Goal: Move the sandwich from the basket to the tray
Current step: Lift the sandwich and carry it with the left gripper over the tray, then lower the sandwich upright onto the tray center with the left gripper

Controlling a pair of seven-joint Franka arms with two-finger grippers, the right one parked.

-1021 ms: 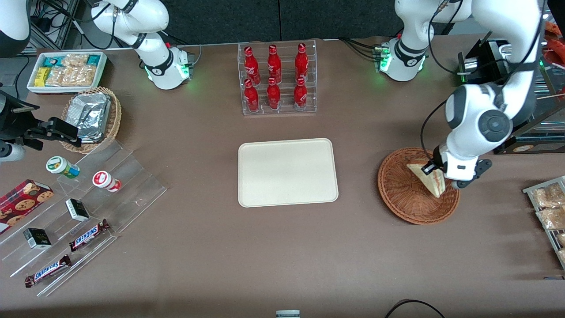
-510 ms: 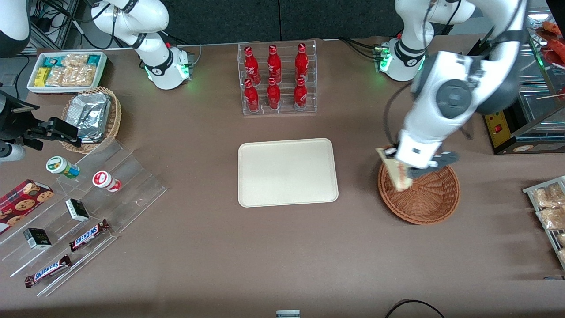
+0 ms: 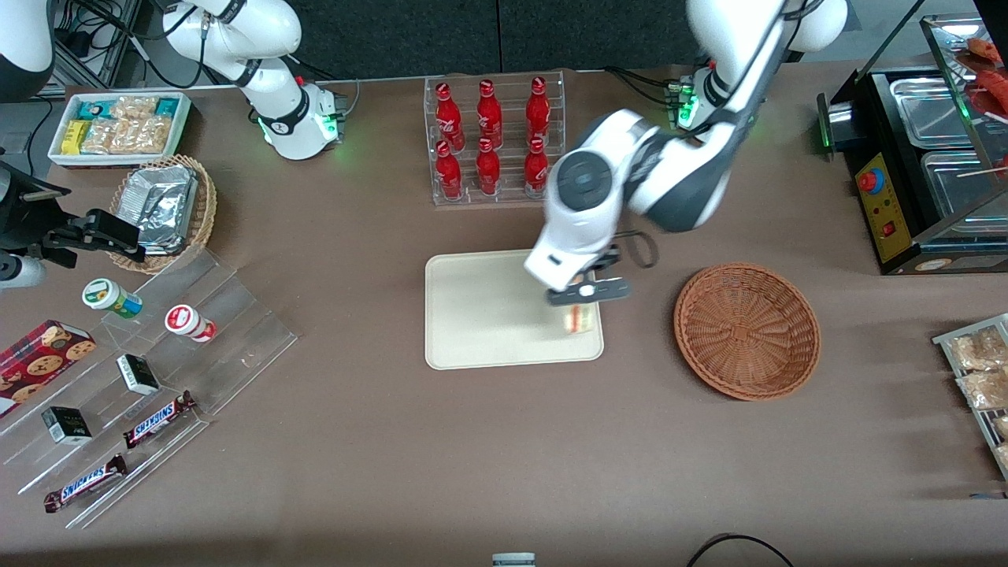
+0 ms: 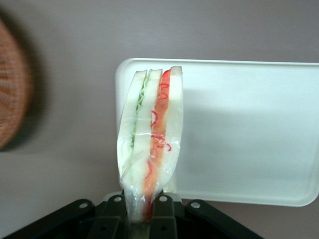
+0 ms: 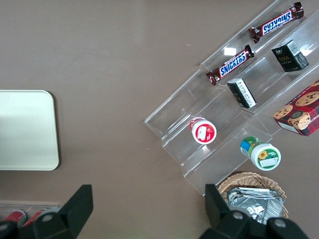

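Observation:
My left gripper (image 3: 581,305) hangs over the cream-white tray (image 3: 480,315), above the tray end that faces the basket. It is shut on the sandwich (image 3: 579,318), a wrapped wedge with green and red-orange filling. In the left wrist view the sandwich (image 4: 152,139) stands out from between the black fingers (image 4: 167,214), over the rim of the tray (image 4: 259,129). The reddish-brown wicker basket (image 3: 746,331) sits beside the tray toward the working arm's end, with nothing in it; its edge (image 4: 12,89) shows in the wrist view.
A clear rack of red bottles (image 3: 493,142) stands farther from the front camera than the tray. Toward the parked arm's end are a tan basket of foil packs (image 3: 167,209), a white snack bin (image 3: 118,126) and a clear stepped stand (image 3: 150,378). A black appliance (image 3: 929,189) stands at the working arm's end.
My gripper has lifted the sandwich out of the basket and carried it sideways to above the tray. The basket now holds nothing.

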